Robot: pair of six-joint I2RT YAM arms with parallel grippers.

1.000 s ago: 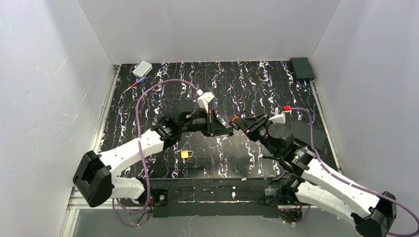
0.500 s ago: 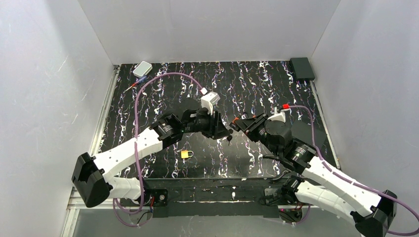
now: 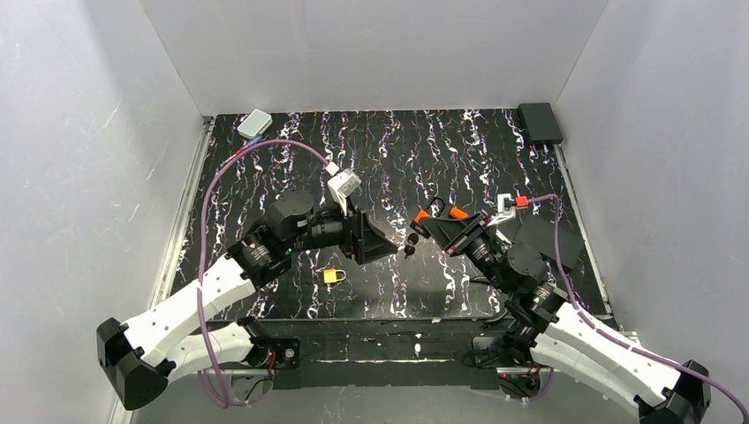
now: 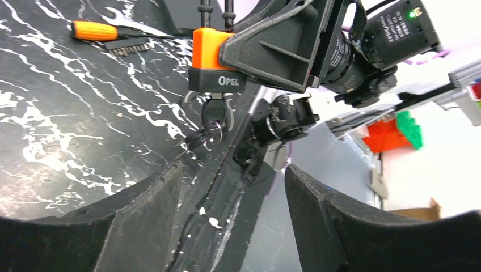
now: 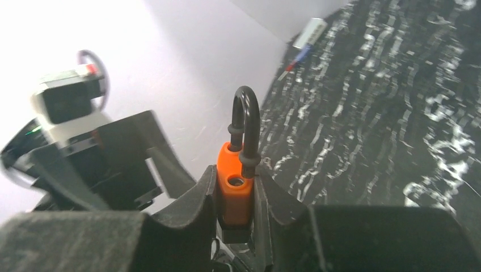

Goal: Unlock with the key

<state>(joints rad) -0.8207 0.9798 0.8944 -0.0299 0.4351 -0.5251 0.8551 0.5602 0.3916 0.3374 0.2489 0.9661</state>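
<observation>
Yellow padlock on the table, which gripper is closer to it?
Left. The left gripper hovers just beyond the yellow padlock; the right gripper, clamping the orange padlock, sits farther right.

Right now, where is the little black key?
In the left wrist view, the key hangs under the orange padlock; the right gripper holds that padlock above the middle of the table, ahead of the open left gripper.
</observation>
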